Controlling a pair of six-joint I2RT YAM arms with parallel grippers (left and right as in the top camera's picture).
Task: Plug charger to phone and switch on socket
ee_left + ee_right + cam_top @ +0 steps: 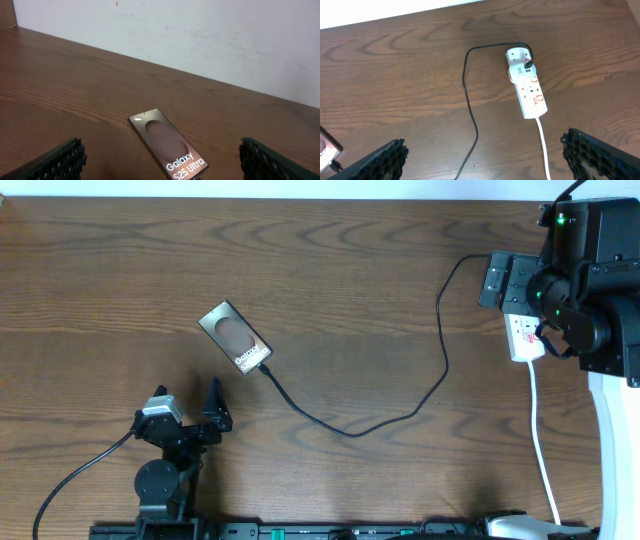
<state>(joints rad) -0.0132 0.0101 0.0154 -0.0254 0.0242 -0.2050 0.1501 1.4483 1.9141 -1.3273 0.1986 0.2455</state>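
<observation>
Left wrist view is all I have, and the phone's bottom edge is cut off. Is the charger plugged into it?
Observer: Overhead, the charger tip meets the phone at its lettered end and looks plugged in.
Operator: Where does its other end go?
Observer: Into a white adapter on the socket, at the table's far right.
Operator: Is the right arm near it?
Observer: Yes, the right gripper hangs open with the socket just ahead of it.
</observation>
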